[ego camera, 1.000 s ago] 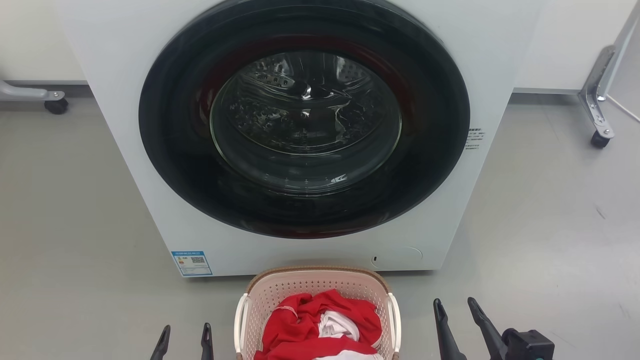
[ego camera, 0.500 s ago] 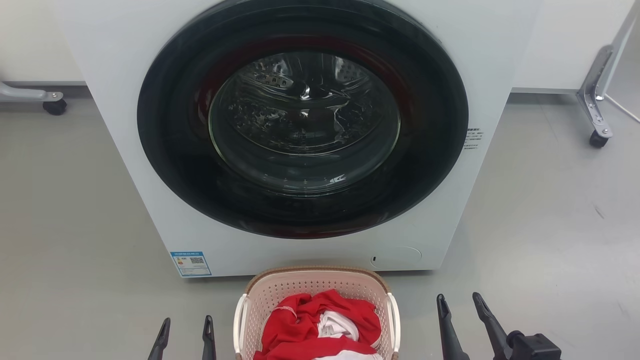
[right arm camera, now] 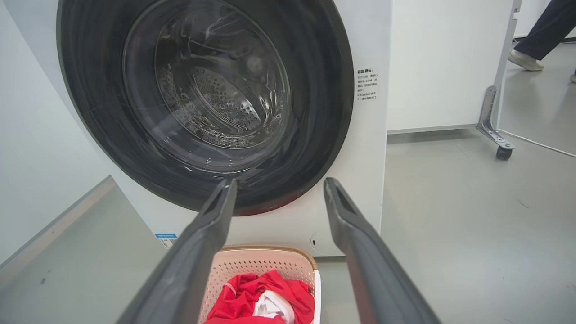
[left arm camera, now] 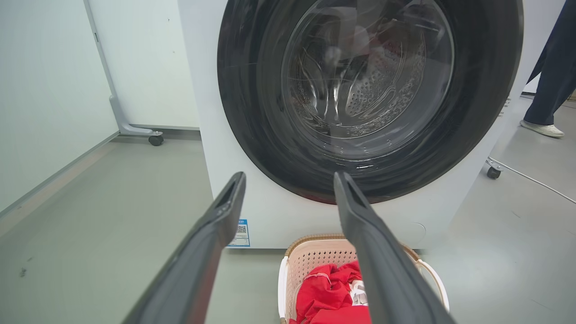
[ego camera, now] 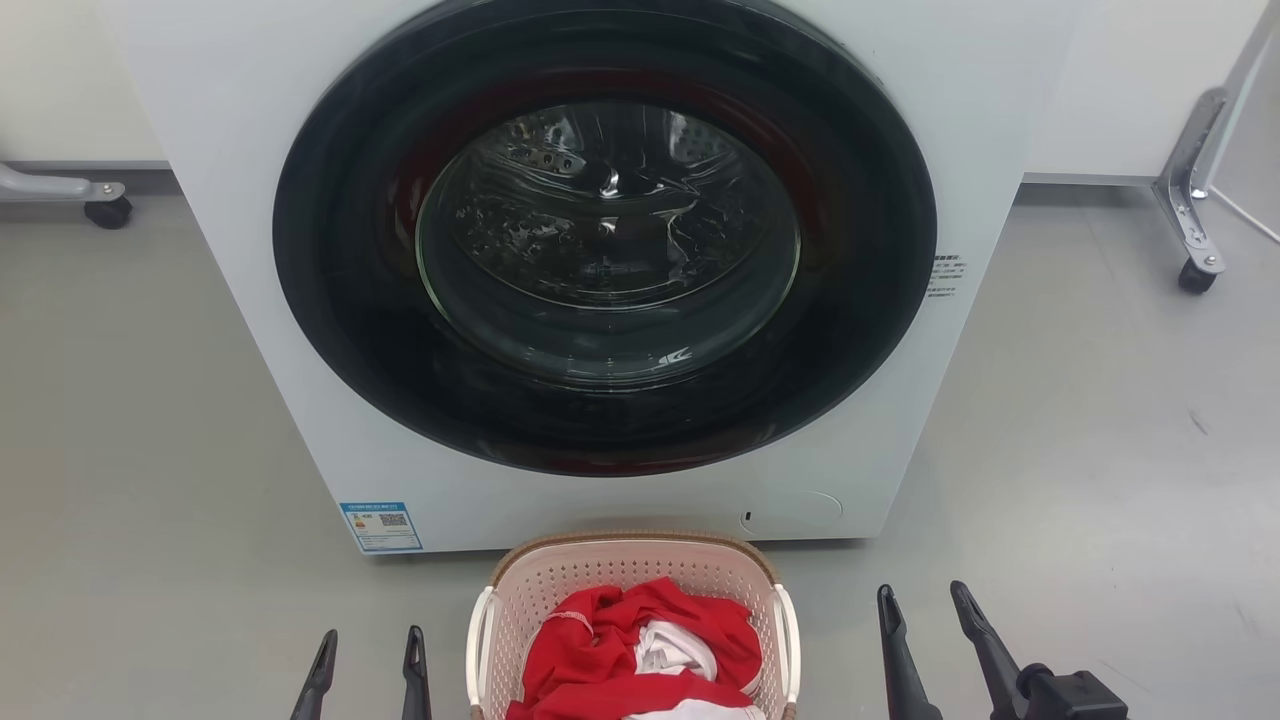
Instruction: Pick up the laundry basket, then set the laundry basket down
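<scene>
The laundry basket [ego camera: 560, 585], pale pink with a brown rim and white side handles, stands on the floor at the bottom centre, right before the washing machine, with red and white clothes inside. My left gripper [ego camera: 370, 640] is open a little to the basket's left, touching nothing. My right gripper [ego camera: 923, 595] is open to the basket's right, a wider gap away. In the left wrist view my left gripper [left arm camera: 290, 176] shows above the basket [left arm camera: 315, 256]. In the right wrist view my right gripper [right arm camera: 280, 182] shows above the basket [right arm camera: 252, 265].
A white front-loading washing machine [ego camera: 250, 250] with a shut round dark door [ego camera: 605, 240] fills the space ahead. Wheeled frame legs [ego camera: 1195, 250] stand at the right and far left [ego camera: 105, 205]. A person's leg and shoe [left arm camera: 544, 128] are beyond the machine. Grey floor lies on both sides.
My right gripper has crept slightly right and up the picture. My left gripper has shifted slightly left and up. The basket has stayed in place.
</scene>
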Controlling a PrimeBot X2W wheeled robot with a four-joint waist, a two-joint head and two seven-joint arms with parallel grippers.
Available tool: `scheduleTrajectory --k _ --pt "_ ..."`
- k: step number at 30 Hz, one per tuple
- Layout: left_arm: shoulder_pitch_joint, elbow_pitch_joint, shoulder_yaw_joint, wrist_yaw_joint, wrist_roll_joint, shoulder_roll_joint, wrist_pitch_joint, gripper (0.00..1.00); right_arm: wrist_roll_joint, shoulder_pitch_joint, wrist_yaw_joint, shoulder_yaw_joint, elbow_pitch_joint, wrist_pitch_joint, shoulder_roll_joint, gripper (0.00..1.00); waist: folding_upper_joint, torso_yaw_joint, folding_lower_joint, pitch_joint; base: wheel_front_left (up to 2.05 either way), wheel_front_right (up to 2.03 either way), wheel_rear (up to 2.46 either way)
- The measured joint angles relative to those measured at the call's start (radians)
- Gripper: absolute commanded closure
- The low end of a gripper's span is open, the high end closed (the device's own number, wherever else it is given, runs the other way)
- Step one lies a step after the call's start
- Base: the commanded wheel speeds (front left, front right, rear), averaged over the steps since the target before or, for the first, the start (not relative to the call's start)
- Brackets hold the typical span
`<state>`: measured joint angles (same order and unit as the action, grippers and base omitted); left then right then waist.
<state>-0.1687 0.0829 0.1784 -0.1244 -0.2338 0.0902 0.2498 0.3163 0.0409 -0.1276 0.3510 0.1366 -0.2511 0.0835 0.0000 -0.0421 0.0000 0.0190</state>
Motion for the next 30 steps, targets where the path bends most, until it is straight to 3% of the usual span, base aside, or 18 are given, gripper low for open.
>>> scheduleTrajectory --k 6,7,18,30 --pt "0.000 -0.012 -0.002 0.000 0.008 -0.001 0.000 0.00 -0.008 0.011 0.000 -0.008 -0.005 0.000 -0.004 0.00 0.0000 0.000 0.0000 -0.002 0.00 0.00 0.00" --pt "0.000 -0.013 -0.002 0.000 0.008 -0.002 0.000 1.00 -0.008 0.012 0.000 -0.009 -0.002 0.001 -0.005 1.00 0.0000 0.000 0.0000 -0.003 0.00 0.00 0.00" --pt "-0.007 0.046 -0.012 0.012 -0.034 -0.004 -0.020 1.00 0.037 0.034 0.013 -0.030 0.054 0.017 -0.006 1.00 0.0000 0.003 0.0000 -0.004 0.00 0.00 0.00" --pt "0.010 0.068 -0.047 0.046 -0.222 -0.008 -0.068 1.00 0.214 0.023 0.043 -0.091 0.064 0.067 -0.011 1.00 0.0001 0.008 0.0000 -0.007 0.00 0.00 0.00"
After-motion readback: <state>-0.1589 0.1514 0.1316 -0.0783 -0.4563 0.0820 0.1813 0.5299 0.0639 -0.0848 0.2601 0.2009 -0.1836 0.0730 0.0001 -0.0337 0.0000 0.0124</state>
